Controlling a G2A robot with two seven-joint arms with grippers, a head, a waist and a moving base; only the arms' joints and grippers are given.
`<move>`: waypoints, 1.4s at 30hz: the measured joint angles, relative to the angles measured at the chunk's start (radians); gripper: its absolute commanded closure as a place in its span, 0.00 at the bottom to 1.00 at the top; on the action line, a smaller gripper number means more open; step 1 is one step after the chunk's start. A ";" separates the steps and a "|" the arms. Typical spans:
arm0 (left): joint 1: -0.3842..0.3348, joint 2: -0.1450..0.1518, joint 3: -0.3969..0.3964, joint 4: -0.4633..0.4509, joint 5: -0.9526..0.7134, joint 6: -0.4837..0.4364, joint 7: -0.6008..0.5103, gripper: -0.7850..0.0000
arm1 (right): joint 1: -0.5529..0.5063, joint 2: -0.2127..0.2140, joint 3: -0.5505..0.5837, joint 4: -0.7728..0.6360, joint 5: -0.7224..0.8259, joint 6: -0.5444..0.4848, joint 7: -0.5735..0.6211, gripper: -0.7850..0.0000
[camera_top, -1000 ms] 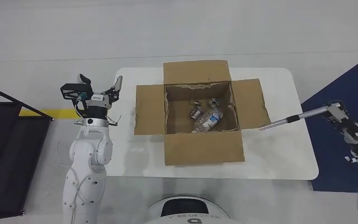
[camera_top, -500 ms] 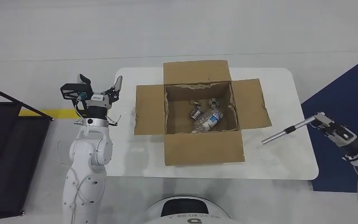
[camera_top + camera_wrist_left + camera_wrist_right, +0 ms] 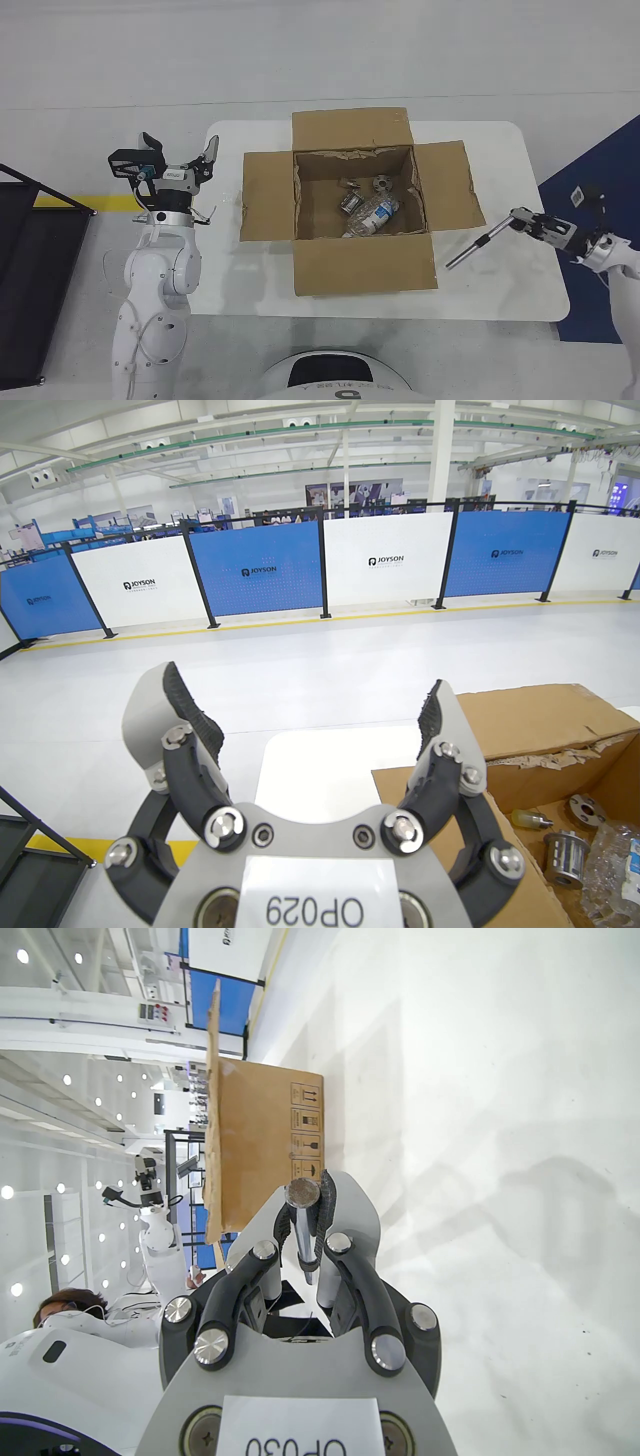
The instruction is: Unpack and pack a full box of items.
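Because your right gripper [image 3: 305, 1208] clamps the metal rod [image 3: 478, 243] by one end, beside the box [image 3: 365, 262], while the left gripper [image 3: 310, 705] stands open, expect it stiff, slick and probably heavy: grip nearer mid-length.

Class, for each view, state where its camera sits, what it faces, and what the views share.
Top view: overhead, looking down on the table and open box; left gripper and right gripper show.
Left wrist view: behind the open left gripper, facing the box and a fence.
Right wrist view: behind the right gripper, shut on a metal rod, facing the box's side.
Shared: all three show the box.
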 measured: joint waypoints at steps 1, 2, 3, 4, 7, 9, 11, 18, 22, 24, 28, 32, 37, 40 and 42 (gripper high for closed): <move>0.000 0.000 0.000 0.000 0.000 0.000 0.000 0.00 | 0.026 0.000 -0.016 0.026 -0.012 0.003 0.003 1.00; 0.000 0.000 0.000 0.000 0.000 0.000 0.000 0.00 | 0.058 0.000 -0.035 0.057 -0.027 0.005 0.005 1.00; 0.000 0.000 0.000 0.000 0.000 0.000 0.000 0.00 | 0.080 -0.001 -0.048 0.079 -0.036 0.006 0.006 1.00; 0.000 0.000 0.000 0.000 0.000 0.000 0.000 0.00 | 0.108 -0.001 -0.063 0.109 -0.050 0.007 0.007 1.00; 0.000 0.000 0.000 0.000 0.000 0.000 0.000 0.00 | 0.172 -0.004 -0.092 0.177 -0.083 0.017 0.014 1.00; 0.000 0.000 0.000 0.000 0.000 0.000 0.000 0.00 | 0.218 -0.007 -0.122 0.219 -0.134 0.040 -0.004 1.00; 0.000 0.000 0.000 0.000 0.000 0.000 0.000 0.00 | 0.259 -0.013 -0.159 0.240 -0.203 0.072 -0.040 1.00; 0.000 0.000 0.000 0.000 0.000 0.000 0.000 0.00 | 0.344 -0.033 -0.240 0.302 -0.311 0.124 -0.096 1.00; 0.000 0.000 0.000 0.000 0.000 0.000 0.000 0.00 | 0.371 -0.037 -0.257 0.336 -0.332 0.130 -0.101 0.98; 0.000 0.000 0.000 0.000 0.000 0.000 0.000 0.00 | 0.383 -0.038 -0.267 0.351 -0.355 0.149 -0.116 0.92; 0.000 0.000 0.000 0.000 0.000 0.000 0.000 0.00 | 0.401 -0.043 -0.295 0.365 -0.405 0.194 -0.145 0.83; 0.000 0.000 0.000 0.000 0.000 0.000 0.000 0.00 | 0.413 -0.051 -0.312 0.372 -0.415 0.209 -0.150 0.74; 0.000 0.000 0.000 0.000 0.000 0.000 0.000 0.00 | 0.425 -0.057 -0.325 0.387 -0.419 0.213 -0.148 0.70; 0.000 0.000 0.000 0.000 0.000 0.000 0.000 0.00 | 0.432 -0.058 -0.328 0.395 -0.419 0.211 -0.148 0.69; 0.000 0.000 0.000 0.000 0.000 0.000 0.000 0.00 | 0.436 -0.057 -0.326 0.400 -0.416 0.205 -0.151 0.68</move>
